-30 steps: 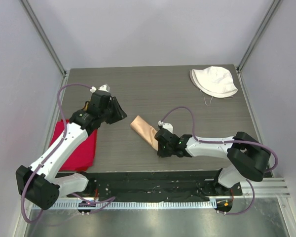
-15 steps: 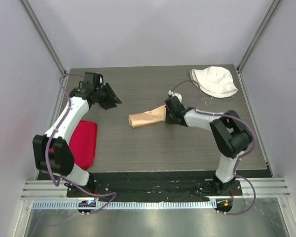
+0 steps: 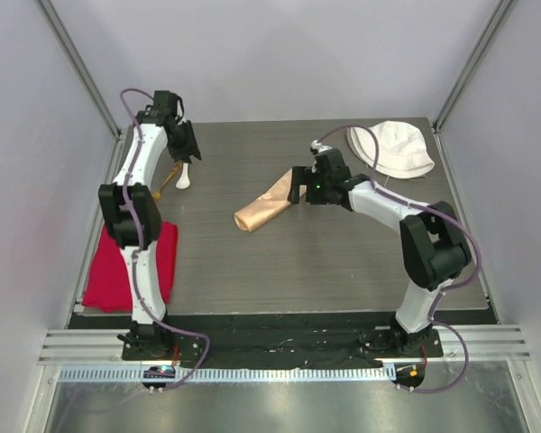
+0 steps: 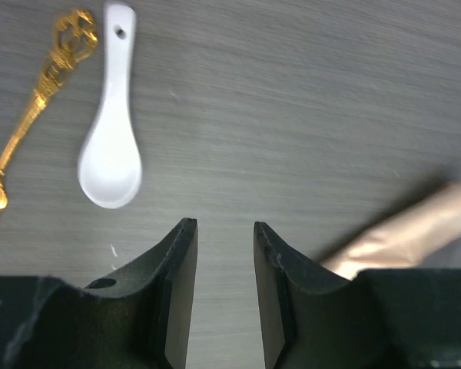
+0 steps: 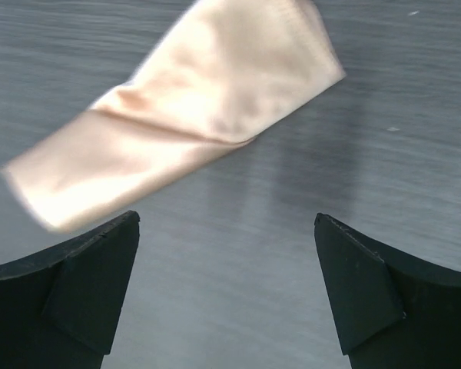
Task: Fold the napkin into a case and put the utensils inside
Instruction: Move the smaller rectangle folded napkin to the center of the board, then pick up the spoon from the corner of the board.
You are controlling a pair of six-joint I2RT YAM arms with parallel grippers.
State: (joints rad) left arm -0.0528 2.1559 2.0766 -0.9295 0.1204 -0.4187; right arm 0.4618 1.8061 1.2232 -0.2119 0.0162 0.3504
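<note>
The peach-orange napkin [image 3: 264,207] lies as a narrow folded case in the middle of the table, slanting from lower left to upper right. In the right wrist view the napkin [image 5: 192,108] lies on the wood just beyond the fingertips. My right gripper [image 3: 297,186] is at its upper right end, open wide and holding nothing. The white spoon [image 3: 182,179] and the gold fork [image 3: 167,181] lie side by side at the back left. My left gripper [image 3: 187,153] hovers just behind them, open and empty. In the left wrist view the spoon [image 4: 111,146] and fork [image 4: 31,115] lie ahead and to the left of the fingers.
A bright red cloth [image 3: 117,275] lies at the front left, partly under the left arm. A white fabric hat [image 3: 392,149] sits at the back right corner, close behind the right arm. Frame posts stand along both sides of the table.
The right gripper has opened and let go of the napkin, which now lies more slanted. The left arm has stretched to the back left, above the spoon and fork.
</note>
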